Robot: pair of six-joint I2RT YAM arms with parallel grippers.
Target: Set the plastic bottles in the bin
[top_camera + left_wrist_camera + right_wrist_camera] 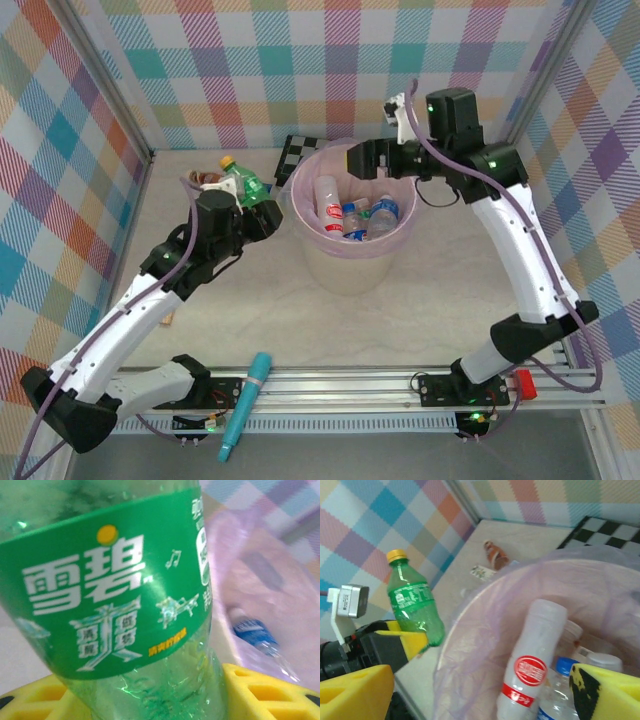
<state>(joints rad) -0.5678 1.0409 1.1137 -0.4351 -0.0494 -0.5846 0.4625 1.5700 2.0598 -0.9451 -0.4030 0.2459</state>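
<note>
Step in hand: one bottle is being carried to the bin by the left arm.

- A green plastic bottle with a yellow cap and green label (115, 590) is clamped near its base between the yellow pads of the left gripper (147, 697). It is held roughly upright, cap up, off the table.
- The bottle is just beside the left rim of the large round translucent pale-pink bin (345, 270), on the outside. It is not yet over the opening.
- The right gripper (481, 680) is placed above the far side of the bin. Its yellow fingers are spread wide with nothing between them: open and empty.
- Already inside the bin: a white plastic bottle with a red label (530, 672) and at least two clear plastic bottles with blue labels (385, 210).
- A small brown-labelled bottle (496, 555) is left lying on the pale table (420, 320) beyond the left arm, near the back wall. Whether more are hidden behind that arm cannot be told.

Judged progress: the job looks mostly done, with the green bottle in transit and at least the brown one to follow.

Next move, as judged:
- The green bottle's base needs to be brought clear above the rim and carried rightward over the opening.
- The left jaws can only be opened once the right gripper has taken the bottle.
- The right arm should be brought in to the green bottle and its jaws closed on the upper part, to take it over from the left gripper.
</note>
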